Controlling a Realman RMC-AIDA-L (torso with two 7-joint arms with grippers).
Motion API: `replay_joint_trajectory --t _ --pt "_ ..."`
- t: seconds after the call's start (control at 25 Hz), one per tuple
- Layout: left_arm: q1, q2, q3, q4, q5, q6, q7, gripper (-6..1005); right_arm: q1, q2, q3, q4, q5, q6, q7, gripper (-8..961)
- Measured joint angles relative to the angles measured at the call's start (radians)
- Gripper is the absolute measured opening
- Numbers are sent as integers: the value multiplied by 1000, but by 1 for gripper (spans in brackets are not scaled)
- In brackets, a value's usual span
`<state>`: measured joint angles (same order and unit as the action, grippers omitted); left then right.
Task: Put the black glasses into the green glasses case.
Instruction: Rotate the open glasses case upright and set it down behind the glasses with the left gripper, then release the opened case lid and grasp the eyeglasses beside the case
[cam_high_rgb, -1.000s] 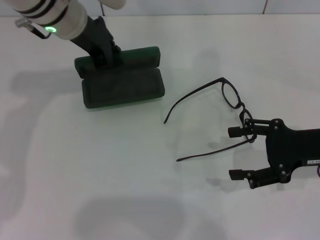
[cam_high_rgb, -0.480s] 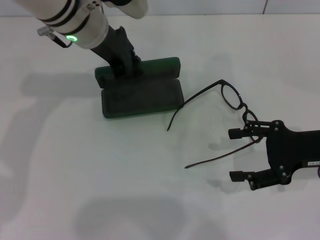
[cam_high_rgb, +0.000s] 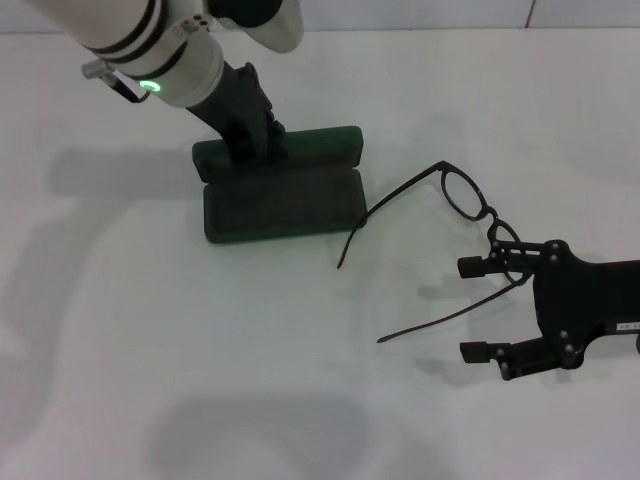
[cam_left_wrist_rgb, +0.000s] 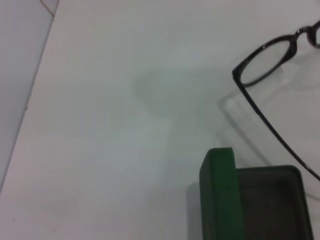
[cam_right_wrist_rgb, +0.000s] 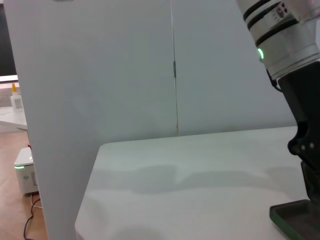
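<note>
No lettering can be read anywhere: a small pale label on the right arm's body is too small to make out, and the case shows no legible writing. Nearest the robot, the right tool (cam_high_rgb: 479, 308) hovers low over the white bench (cam_high_rgb: 200, 360), its two dark fingers spread wide apart with nothing between them; the upper fingertip (cam_high_rgb: 468, 266) lies just beside the near lens of the black glasses (cam_high_rgb: 462, 193), and it is unclear whether they touch. The black glasses rest on the bench with temples unfolded, one temple reaching toward the near right corner of the green glasses case (cam_high_rgb: 282, 187), its tip just beside that corner, the other temple trailing nearer the robot, well apart from the case. The case lies open, lid raised at the far side, dark lining bare. The left tool (cam_high_rgb: 247, 122) is near the lid's middle, against it; whether its fingers are clamped there I cannot tell.
</note>
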<state>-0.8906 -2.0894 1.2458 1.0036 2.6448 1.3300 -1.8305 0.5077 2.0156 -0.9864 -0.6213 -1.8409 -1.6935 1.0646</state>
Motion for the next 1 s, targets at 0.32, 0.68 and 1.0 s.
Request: replay_joint_trajectory --t 0.32,0.68,1.0 --pt "24 -1 35 12 -6 -37 -5 206 0 0 0 0 0 0 0 869" --pt "44 -2 28 33 -31 -54 -39 278 0 0 3 0 1 1 0 868" --pt "94 22 -244 49 -244 68 -51 585 6 -8 11 -10 7 8 84 868"
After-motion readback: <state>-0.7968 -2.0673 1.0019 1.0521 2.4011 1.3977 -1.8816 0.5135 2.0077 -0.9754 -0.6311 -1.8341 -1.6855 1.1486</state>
